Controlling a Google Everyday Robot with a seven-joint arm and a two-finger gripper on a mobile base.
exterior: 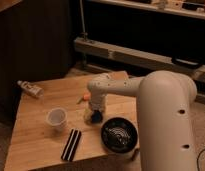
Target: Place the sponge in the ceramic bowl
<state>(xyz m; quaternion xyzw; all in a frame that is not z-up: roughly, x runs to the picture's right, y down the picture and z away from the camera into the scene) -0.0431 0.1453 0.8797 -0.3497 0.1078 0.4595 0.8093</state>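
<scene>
Starting at the near edge of your wooden table point(33, 142), the black-and-white striped block point(71, 145) lies flat, pointing away from you at a slight slant. Just to its right sits the ceramic bowl point(107, 140), black with pale swirl lines inside and nothing in it. The robot's thick white arm point(163, 115) rises along the right side and hides the table's right end. A little farther in and to the left, the translucent white cup point(57, 118) stands upright.

Between the cup and the bowl, the gripper point(94, 115) points straight down at the tabletop. The sponge point(97, 119) shows as a small pale patch right at the gripper's tip, on the table, just beyond the bowl's far-left rim and outside the bowl. You cannot tell whether the pincer is spread around the sponge, pinching it or pressed together; its lower end is too blurred to make out.

Behind the gripper, the orange carrot point(85, 96) peeks out beside the wrist. At the far-left corner a small bottle point(30, 88) lies on its side. Beyond the table, a grey metal rail point(146, 57) runs across the dark background.
</scene>
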